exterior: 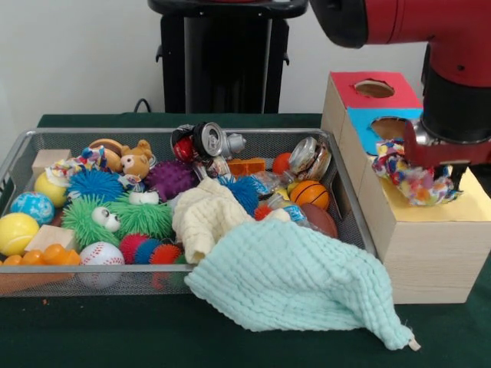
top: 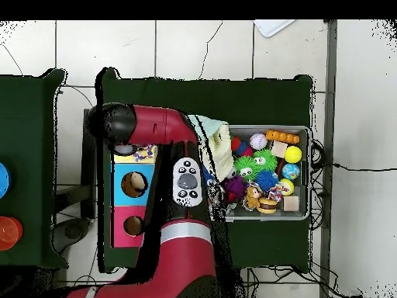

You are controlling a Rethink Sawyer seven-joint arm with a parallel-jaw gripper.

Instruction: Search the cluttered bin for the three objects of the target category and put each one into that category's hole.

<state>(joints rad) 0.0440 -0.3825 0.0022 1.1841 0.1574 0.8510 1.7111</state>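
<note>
My gripper is shut on a ruffled fabric piece, white with a multicolour print, and holds it just above the yellow top of the pale wooden box. The fabric and gripper hide the yellow top's hole. A second ruffled printed piece lies at the back left of the wire mesh bin, next to a teddy bear. I cannot make out a third piece. In the overhead view the red arm covers the gripper and most of the yellow top.
A mint waffle cloth hangs over the bin's front right rim. A cream cloth lies on the toys. Balls, spiky toys and cans fill the bin. The blue-topped hole and red-topped hole lie behind the yellow one.
</note>
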